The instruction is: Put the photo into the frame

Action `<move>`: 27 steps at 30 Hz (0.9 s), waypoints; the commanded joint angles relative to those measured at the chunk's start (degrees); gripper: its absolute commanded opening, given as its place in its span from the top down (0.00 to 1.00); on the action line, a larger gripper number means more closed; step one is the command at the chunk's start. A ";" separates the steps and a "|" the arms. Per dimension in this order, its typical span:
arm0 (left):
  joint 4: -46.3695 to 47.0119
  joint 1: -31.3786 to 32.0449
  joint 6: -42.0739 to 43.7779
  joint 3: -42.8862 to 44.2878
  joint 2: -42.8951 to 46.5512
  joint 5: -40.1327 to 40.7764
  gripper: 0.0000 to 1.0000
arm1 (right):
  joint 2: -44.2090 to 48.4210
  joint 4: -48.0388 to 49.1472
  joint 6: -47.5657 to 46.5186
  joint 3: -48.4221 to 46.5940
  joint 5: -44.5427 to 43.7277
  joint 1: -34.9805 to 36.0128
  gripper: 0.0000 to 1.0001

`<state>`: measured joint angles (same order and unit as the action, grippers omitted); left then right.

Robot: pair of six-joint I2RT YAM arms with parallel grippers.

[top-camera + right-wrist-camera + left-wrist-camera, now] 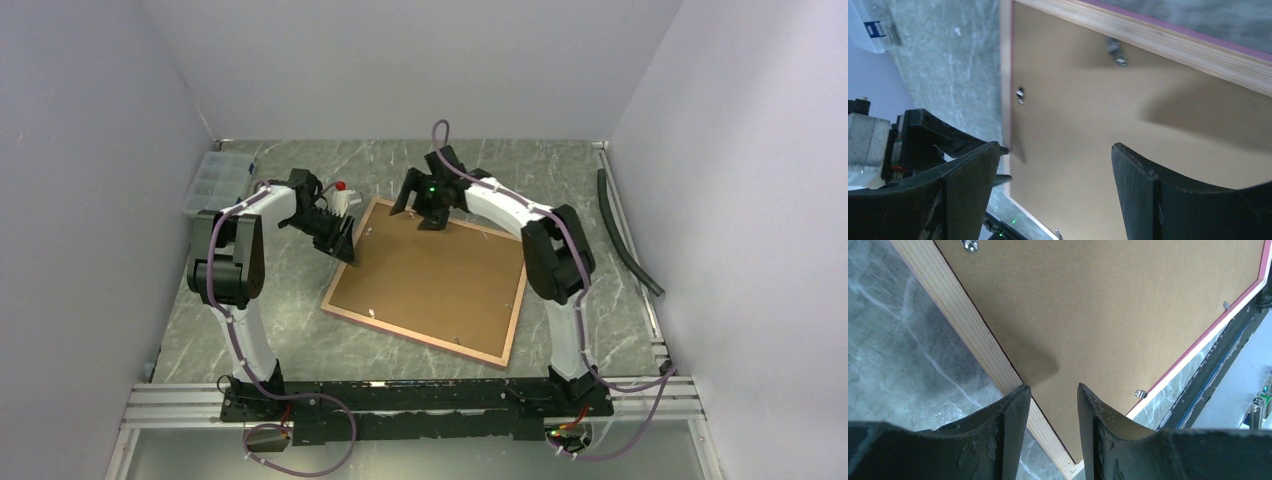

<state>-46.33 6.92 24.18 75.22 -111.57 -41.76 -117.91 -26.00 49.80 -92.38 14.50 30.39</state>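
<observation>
The frame (335, 301) lies face down on the marble table, its tan wooden rails and thin pink edge showing. The plain brown backing board (432, 275) fills it. The photo is out of view. My left gripper (345, 246) is open and empty, low over the frame's left edge; in the left wrist view its fingers (1053, 387) stand over the tan rail (973, 325) and the board (1108, 305) near a corner. My right gripper (426, 210) is open and empty over the far edge; the right wrist view (1055, 147) shows the board (1088, 115) and rail (1158, 42) below it.
Small metal retaining tabs (1140, 394) (1020, 94) sit along the inner edge of the rails. A clear plastic organiser box (215, 180) stands far left. The white part with a red tip is the left gripper's own wrist camera and cable. A black hose (625, 235) runs along the right wall.
</observation>
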 commanded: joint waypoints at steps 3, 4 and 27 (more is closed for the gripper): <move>6.02 0.84 -0.58 -2.20 -3.60 12.13 0.46 | -8.32 4.70 2.81 -10.39 3.49 3.35 0.17; 6.11 0.74 -0.67 -2.26 -2.95 12.07 0.46 | -9.26 4.51 2.87 -11.57 3.76 3.61 0.17; 6.38 -0.73 3.41 -1.42 -2.25 5.29 0.15 | -13.30 10.65 7.47 -11.91 7.01 4.26 0.21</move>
<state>-41.15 4.45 25.87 75.11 -111.53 -38.72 -129.71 -17.85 55.72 -102.04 20.23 34.48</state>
